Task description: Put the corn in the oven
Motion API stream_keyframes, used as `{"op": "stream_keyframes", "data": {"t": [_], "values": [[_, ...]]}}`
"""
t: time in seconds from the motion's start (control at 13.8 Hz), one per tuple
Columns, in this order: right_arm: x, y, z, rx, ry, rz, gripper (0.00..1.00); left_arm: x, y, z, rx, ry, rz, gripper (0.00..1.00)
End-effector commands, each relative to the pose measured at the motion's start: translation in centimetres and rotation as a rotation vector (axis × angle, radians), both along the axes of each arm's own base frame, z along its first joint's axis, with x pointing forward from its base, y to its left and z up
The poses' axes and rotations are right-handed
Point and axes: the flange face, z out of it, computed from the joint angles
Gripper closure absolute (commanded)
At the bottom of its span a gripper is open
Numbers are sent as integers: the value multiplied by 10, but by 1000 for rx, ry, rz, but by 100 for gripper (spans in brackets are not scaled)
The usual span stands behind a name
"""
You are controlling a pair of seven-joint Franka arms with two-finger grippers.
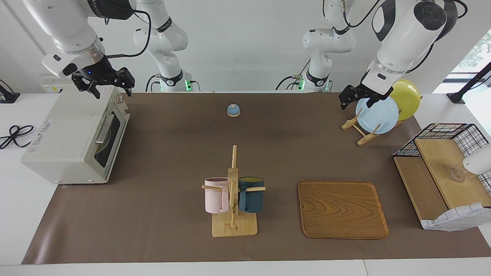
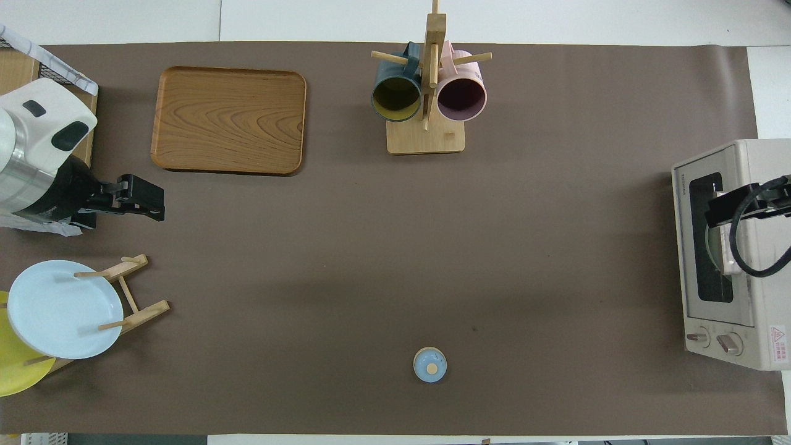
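The off-white oven (image 1: 65, 134) stands at the right arm's end of the table with its dark glass door (image 1: 110, 135) shut; it also shows in the overhead view (image 2: 763, 303). No corn shows in either view. A pale round shape shows dimly through the door glass (image 2: 715, 247); I cannot tell what it is. My right gripper (image 1: 111, 89) hangs open and empty just over the oven's top edge above the door, and shows in the overhead view (image 2: 717, 213). My left gripper (image 1: 356, 102) is open and empty, in the air by the plate rack.
A plate rack (image 1: 360, 132) with a blue plate (image 1: 378, 115) and a yellow plate (image 1: 407, 97) stands at the left arm's end. A mug tree (image 1: 233, 191), a wooden tray (image 1: 342, 209), a small blue bell (image 1: 233, 110) and a wire basket (image 1: 441, 132) are on the table.
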Motion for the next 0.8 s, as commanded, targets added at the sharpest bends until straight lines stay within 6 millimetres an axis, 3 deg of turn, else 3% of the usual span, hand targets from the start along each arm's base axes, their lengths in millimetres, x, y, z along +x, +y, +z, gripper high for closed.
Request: {"op": "stream_keyframes", "data": {"t": [0.0, 0.73], "values": [[5, -5, 5, 12, -42, -23, 0, -4, 4, 4, -12, -4, 5, 0], [7, -4, 7, 13, -64, -57, 0, -4, 4, 4, -12, -4, 5, 0]]}}
